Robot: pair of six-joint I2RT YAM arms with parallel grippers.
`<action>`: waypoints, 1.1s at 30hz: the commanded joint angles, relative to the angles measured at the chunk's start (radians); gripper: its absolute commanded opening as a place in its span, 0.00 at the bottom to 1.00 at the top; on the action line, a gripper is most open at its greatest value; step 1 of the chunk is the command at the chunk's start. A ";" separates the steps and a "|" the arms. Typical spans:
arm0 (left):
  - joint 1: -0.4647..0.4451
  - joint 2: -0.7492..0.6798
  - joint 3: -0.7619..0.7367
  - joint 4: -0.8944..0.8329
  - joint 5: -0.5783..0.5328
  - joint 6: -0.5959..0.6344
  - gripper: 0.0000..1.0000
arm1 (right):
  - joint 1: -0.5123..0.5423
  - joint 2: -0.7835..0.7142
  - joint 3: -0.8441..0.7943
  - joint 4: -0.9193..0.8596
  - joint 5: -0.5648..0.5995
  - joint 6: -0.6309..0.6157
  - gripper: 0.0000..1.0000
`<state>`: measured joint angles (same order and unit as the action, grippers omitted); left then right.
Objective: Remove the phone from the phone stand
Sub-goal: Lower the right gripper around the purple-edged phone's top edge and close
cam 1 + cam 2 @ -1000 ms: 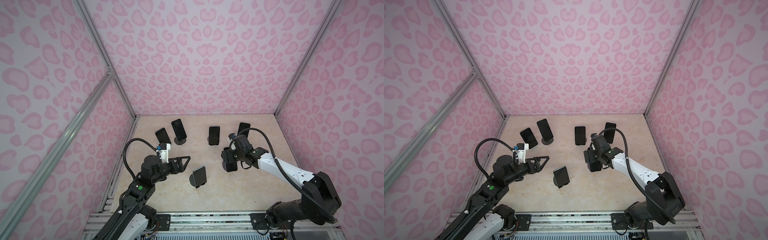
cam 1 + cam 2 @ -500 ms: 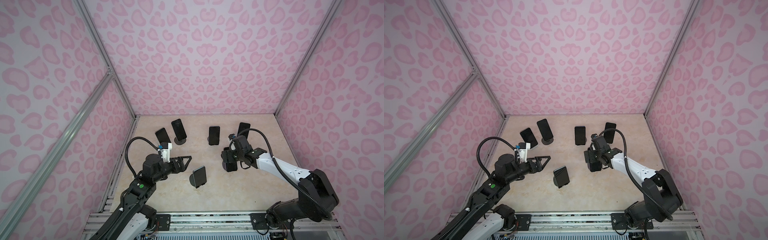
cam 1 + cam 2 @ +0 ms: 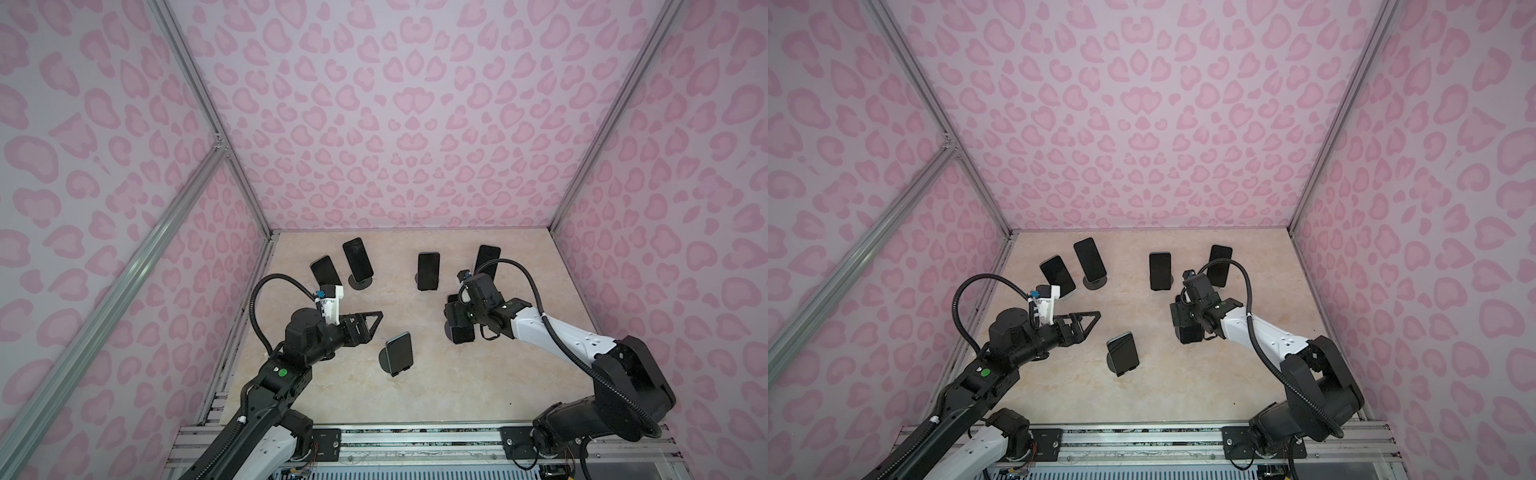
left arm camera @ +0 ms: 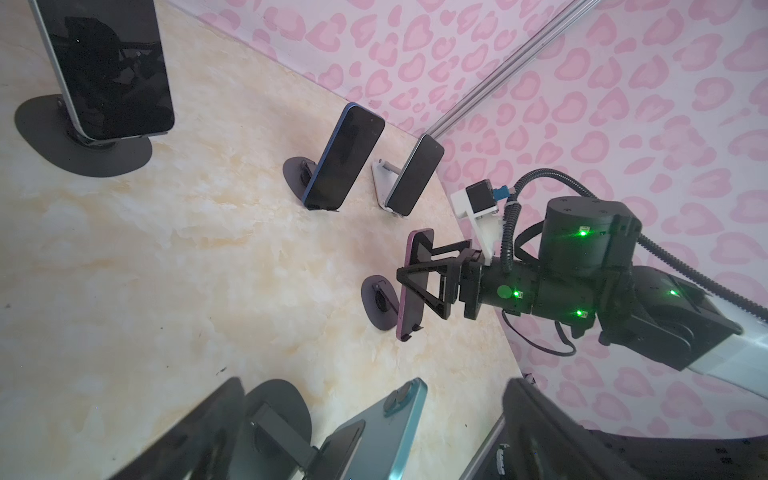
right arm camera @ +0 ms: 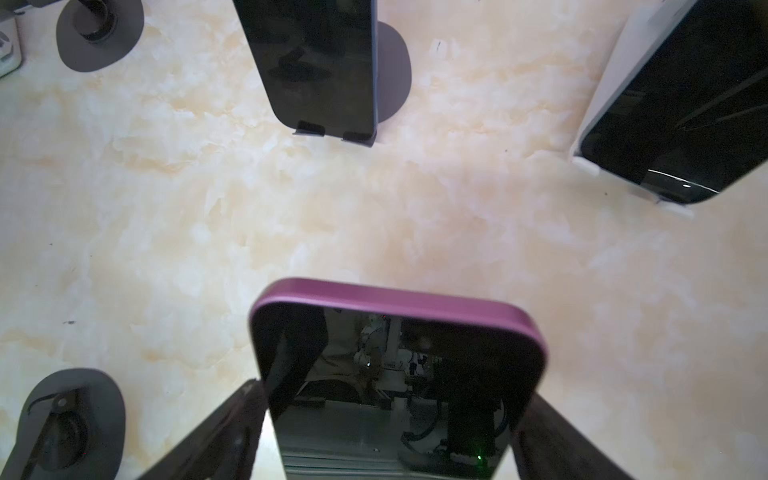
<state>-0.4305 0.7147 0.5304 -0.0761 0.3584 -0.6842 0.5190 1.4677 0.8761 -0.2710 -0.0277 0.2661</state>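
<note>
A purple phone [image 5: 395, 374] leans upright on its dark stand [image 4: 374, 303] at the right of the floor. My right gripper [image 5: 395, 436] is open and straddles it near its top, one finger [image 5: 232, 424] close to each side edge. In both top views the right gripper [image 3: 457, 320] [image 3: 1185, 324] covers most of that phone. A teal phone [image 3: 399, 351] [image 4: 386, 432] rests on another dark stand [image 4: 282, 411] at front centre. My left gripper [image 3: 374, 326] [image 3: 1092, 324] hangs open just left of it, nothing between its fingers.
More dark-screened phones stand on stands along the back: two at the left [image 3: 326, 270] [image 3: 357, 257], one in the middle [image 3: 428, 270] and one at the right [image 3: 487, 259] behind my right wrist. Pink patterned walls close in the marble floor [image 3: 457, 395].
The left gripper has stayed still near the teal phone. The right arm has stayed over the purple phone.
</note>
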 commanded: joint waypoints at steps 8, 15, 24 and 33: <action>0.001 -0.029 -0.007 -0.008 -0.034 0.008 1.00 | 0.007 -0.013 -0.017 0.018 0.021 -0.018 0.80; 0.001 -0.056 0.015 -0.052 -0.049 0.052 1.00 | 0.019 -0.035 -0.020 0.014 0.044 -0.010 0.76; 0.001 -0.071 0.046 -0.105 -0.090 0.090 1.00 | 0.021 -0.050 -0.032 0.019 0.070 0.002 0.73; 0.000 -0.083 0.033 -0.114 -0.096 0.089 1.00 | 0.023 -0.054 -0.047 0.047 0.078 0.022 0.71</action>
<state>-0.4313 0.6353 0.5655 -0.1879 0.2687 -0.6022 0.5411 1.4170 0.8375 -0.2508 0.0341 0.2749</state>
